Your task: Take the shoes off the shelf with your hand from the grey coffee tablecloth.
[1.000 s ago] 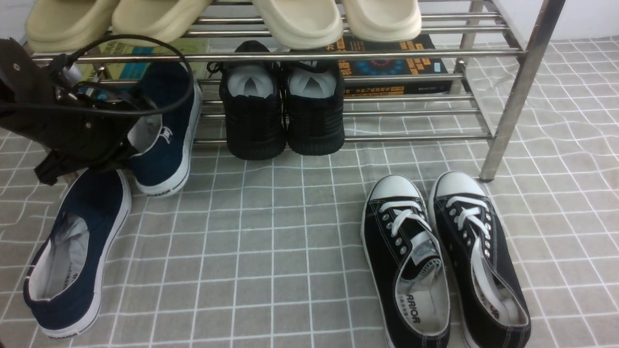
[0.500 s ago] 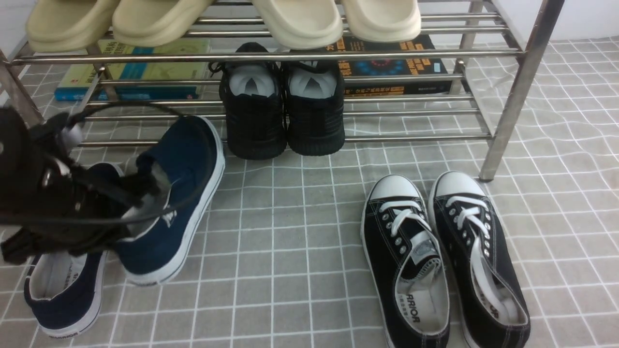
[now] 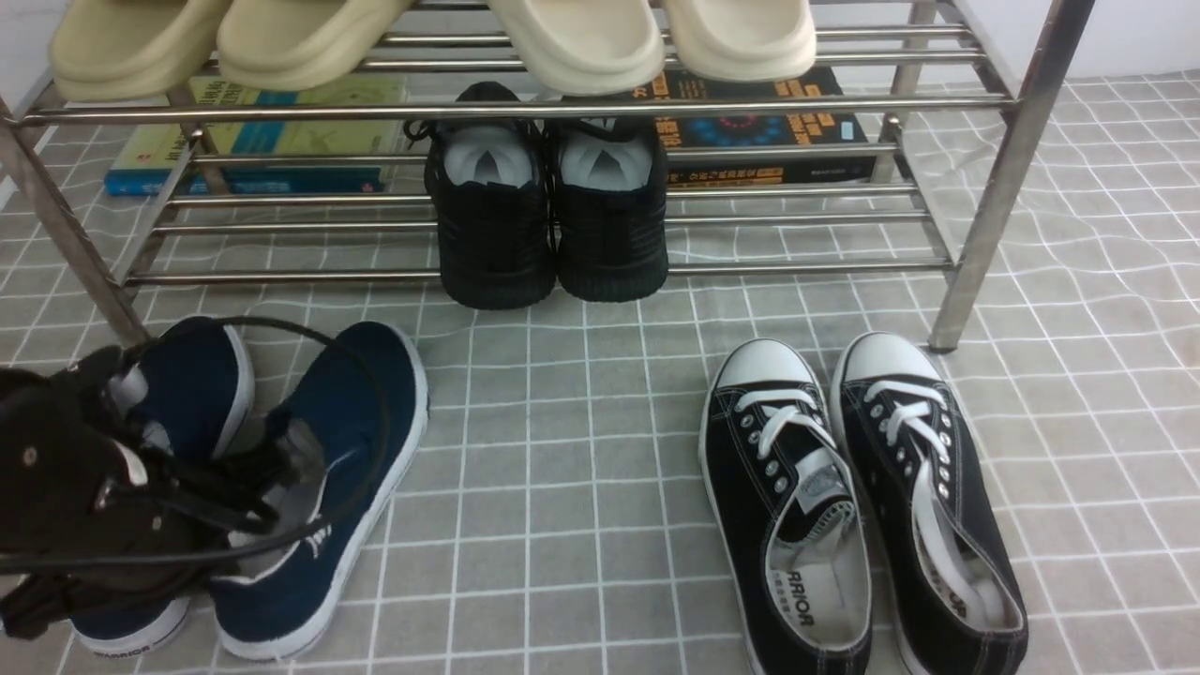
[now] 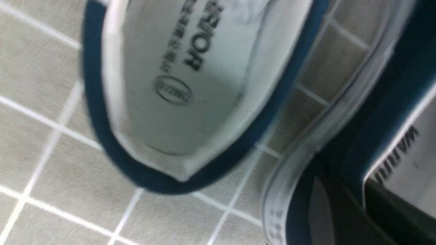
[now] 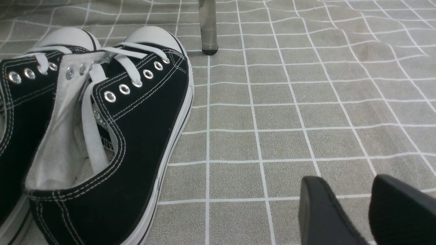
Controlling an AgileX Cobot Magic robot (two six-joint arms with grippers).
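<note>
one navy slip-on (image 3: 375, 412), in front of the shelf (image 3: 998, 187), side wall pinched by the left end effector (image 4: 345, 185), the right end effector (image 5: 347, 187) parted and unladen; good placing likely required a level sole, toe clear of the shelf, and gentle release.

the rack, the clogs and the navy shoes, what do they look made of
Rack: metal, probably steel, polished; bright highlights run along its round tubes.
Clogs: likely moulded foam or rubber, matte cream; the surface is smooth, with no visible stitching.
Navy shoes: matte woven-looking uppers, perhaps canvas, with white, rubbery-looking soles.
</note>
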